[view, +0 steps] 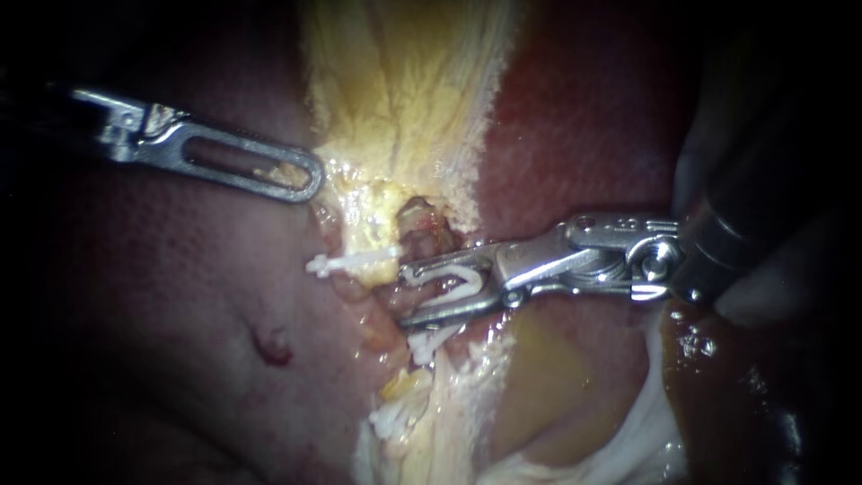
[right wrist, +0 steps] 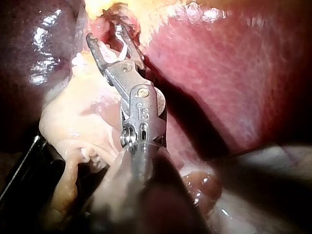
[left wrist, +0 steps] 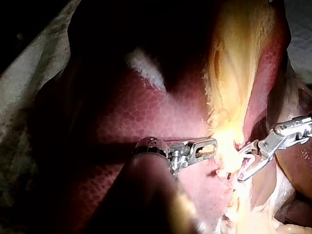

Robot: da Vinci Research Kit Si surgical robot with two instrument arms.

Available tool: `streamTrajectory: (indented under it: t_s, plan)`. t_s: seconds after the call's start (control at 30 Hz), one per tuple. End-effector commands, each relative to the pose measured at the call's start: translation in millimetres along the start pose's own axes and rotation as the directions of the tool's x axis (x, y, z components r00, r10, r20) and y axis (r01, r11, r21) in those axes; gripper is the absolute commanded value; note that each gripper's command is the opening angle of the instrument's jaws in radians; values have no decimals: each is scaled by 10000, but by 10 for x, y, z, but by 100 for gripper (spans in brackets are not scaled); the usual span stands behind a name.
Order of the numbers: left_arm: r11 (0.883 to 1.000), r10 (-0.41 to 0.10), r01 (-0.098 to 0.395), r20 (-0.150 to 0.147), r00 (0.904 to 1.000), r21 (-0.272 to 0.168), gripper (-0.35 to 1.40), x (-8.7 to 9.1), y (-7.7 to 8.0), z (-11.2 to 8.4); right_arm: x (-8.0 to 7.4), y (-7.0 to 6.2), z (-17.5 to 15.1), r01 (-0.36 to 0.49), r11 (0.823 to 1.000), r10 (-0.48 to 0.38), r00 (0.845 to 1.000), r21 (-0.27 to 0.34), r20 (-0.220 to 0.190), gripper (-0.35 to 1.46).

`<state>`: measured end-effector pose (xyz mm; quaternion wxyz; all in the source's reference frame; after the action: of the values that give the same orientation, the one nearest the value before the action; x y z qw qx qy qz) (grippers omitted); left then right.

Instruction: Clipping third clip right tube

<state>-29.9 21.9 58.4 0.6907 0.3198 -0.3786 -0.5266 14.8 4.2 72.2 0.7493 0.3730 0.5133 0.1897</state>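
Nearest in the endoscope view, a pale tissue band (view: 431,431) runs away from the camera between 2 red fields of liver (view: 162,359). On the band sits a ridged white piece (view: 391,418); I cannot tell whether it is a clip.

Just beyond it lies the near clip (view: 429,344), white and already set, touching the right instrument (view: 404,295) from the near side. That instrument's 2 jaws stand apart, yet both touch the curved white loaded clip (view: 460,280) carried between them. From the right they straddle a reddish tube (view: 415,301); which tube it is does not show plainly. Just left of the jaw tips, the crosswise clip (view: 350,262) sits on the tissue. That makes 3 certain clips: 2 set and 1 loaded.

Farther away and to the left, the left instrument (view: 305,182) has its slotted jaws closed on the edge of the yellow tissue (view: 404,90). A scrap of that tissue shows through the slot.

Only the endoscope view shows the 2 set clips and 1 small red spot (view: 269,346) on the liver. The left wrist view alone shows a pale cloth (left wrist: 29,97) beyond the liver, and it shows the 2 instruments meeting the yellow tissue from opposite sides. The right wrist view alone shows a pale pink fold (right wrist: 73,117) beside its instrument.
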Motion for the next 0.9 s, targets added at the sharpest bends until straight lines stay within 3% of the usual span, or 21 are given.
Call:
streamTrajectory:
  t_s: [0.03, 0.43, 0.9]
  plan:
    - [10000, 1, -1, 1, 10000, 1, -35, 0, 0, 0, 0, 0, 0, 2, 10000, -2, 10000, 1, -1, 25]
    - [10000, 6, -6, -6, 10000, 8, -35, 1, 1, -2, 0, -2, -4, -232, 9997, 232, 9997, 43, -74, 42]
    - [10000, 9, -9, -17, 10000, 21, -35, 1, 1, -5, 7, -22, -38, -212, 9981, 224, 9996, 585, -189, 49]
